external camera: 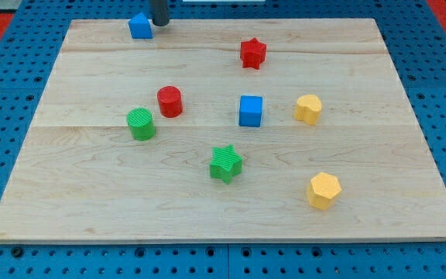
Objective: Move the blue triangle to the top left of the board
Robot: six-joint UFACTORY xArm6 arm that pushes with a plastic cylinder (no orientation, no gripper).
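Camera view: a dark rod comes down from the view's top edge, and my tip (pixel 160 24) rests at the board's top edge. It has no jaws to open or close; it is a plain pushing rod and holds nothing. The tip sits just beside the blue triangle (pixel 139 26), on that block's right side, close enough that I cannot tell whether they touch.

The blue triangle lies against the top edge of the wooden board (pixel 91 194), left of centre but still short of the top-left corner. In my judgement the task is mostly done; a short push toward the view's left remains.

Well apart from the tip, the other blocks are spread across the board. A red star (pixel 252 53) sits toward the upper right. In the middle band, from left to right, are a green cylinder (pixel 140 124), a red cylinder (pixel 169 101), a blue cube (pixel 250 111) and a yellow block (pixel 308 109). Lower down are a green star (pixel 225 163) and a yellow hexagon (pixel 324 191).
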